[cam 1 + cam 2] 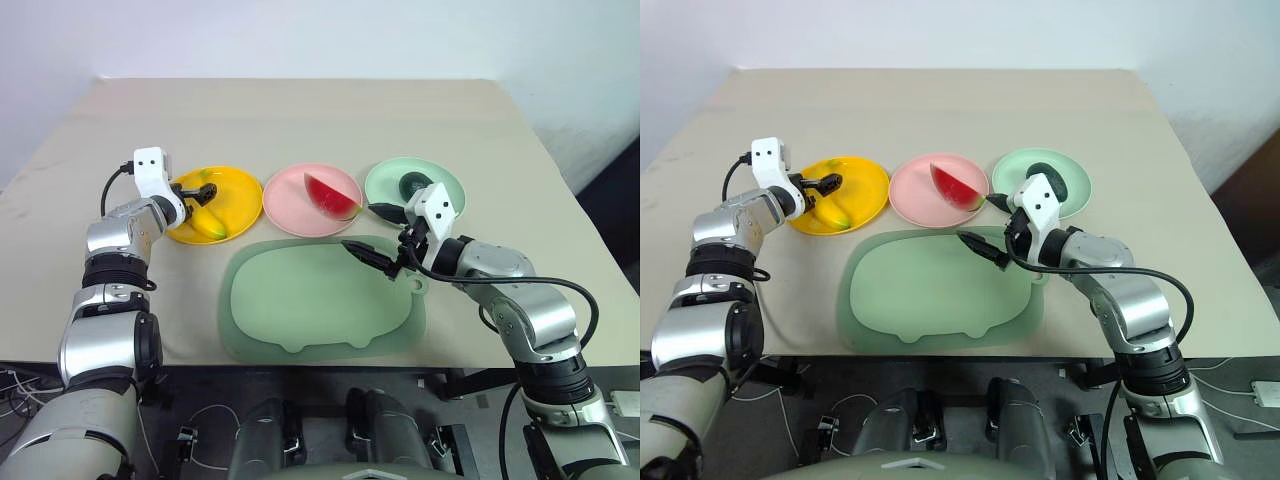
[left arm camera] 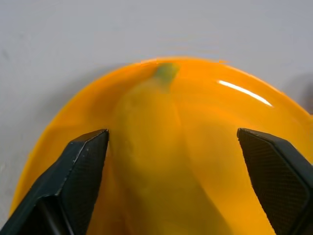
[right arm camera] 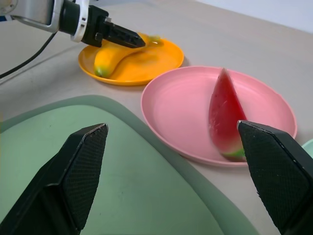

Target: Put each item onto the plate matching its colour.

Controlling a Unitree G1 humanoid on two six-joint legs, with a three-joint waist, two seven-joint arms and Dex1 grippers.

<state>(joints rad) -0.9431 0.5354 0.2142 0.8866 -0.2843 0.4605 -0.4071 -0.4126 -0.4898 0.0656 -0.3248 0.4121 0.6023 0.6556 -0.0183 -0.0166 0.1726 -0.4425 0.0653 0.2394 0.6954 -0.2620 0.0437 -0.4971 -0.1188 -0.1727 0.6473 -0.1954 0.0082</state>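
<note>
The yellow banana (image 2: 151,161) lies on the yellow-orange plate (image 1: 238,190) at the left. My left gripper (image 1: 195,190) hangs just over that plate, open, its fingers either side of the banana and not closed on it. The red watermelon wedge (image 1: 332,196) rests on the pink plate (image 1: 285,200) in the middle. The dark green avocado (image 1: 412,183) sits on the mint plate (image 1: 445,185) at the right. My right gripper (image 1: 372,232) hovers open and empty between the pink plate, the mint plate and the mat's far edge.
A large green rounded mat (image 1: 320,300) lies in front of the three plates, near the table's front edge. The beige table (image 1: 300,120) stretches bare behind the plates. The right wrist view shows the left gripper (image 3: 117,35) over the banana (image 3: 110,56).
</note>
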